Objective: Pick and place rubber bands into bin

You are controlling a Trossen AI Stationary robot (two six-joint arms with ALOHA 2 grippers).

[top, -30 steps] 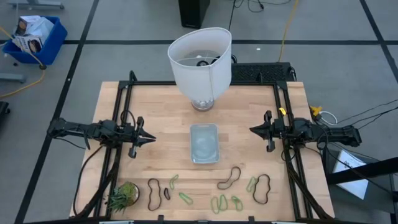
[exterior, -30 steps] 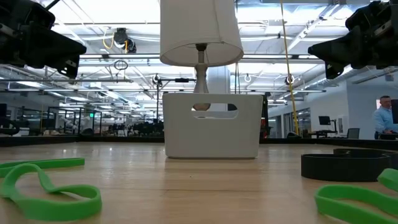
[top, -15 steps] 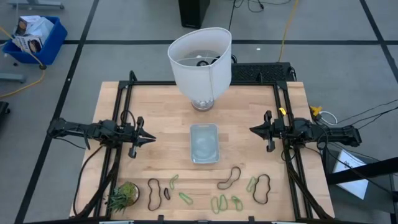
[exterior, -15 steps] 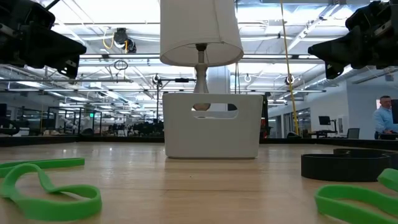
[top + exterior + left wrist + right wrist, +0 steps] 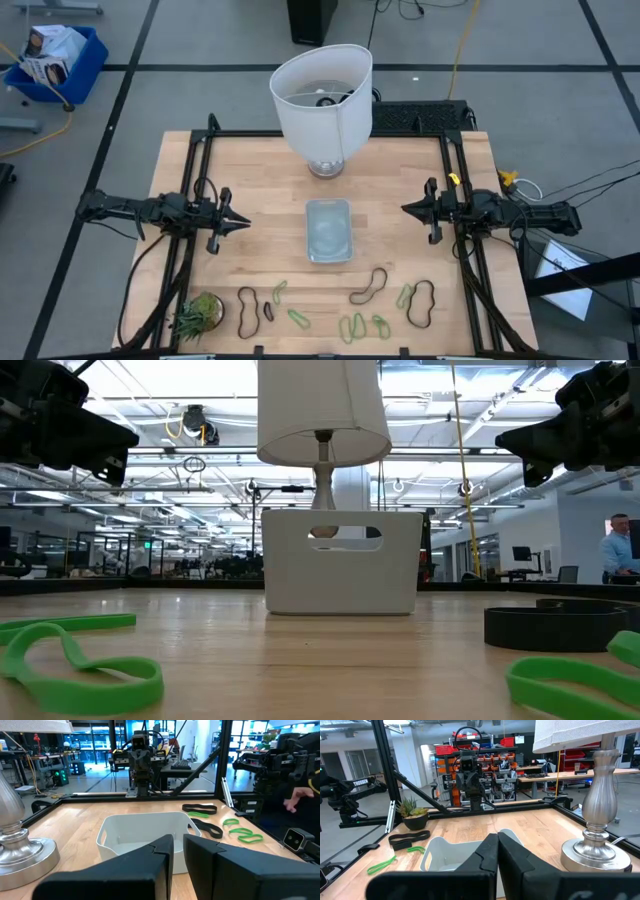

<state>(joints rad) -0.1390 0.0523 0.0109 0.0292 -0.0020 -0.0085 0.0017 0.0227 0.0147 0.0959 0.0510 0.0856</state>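
1. The shallow, opaque, pale grey-blue plastic bin (image 5: 329, 229) sits empty at the middle of the wooden desk (image 5: 260, 180), just in front of the white-shaded lamp (image 5: 322, 95).
2. Thin light-green and dark rubber bands (image 5: 370, 285) lie scattered along the desk's near edge, beside a small spiky green plant (image 5: 198, 314).
3. The left pincer (image 5: 240, 223) hovers left of the bin, fingers nearly together and empty.
4. The right pincer (image 5: 408, 209) hovers right of it, closed on nothing.
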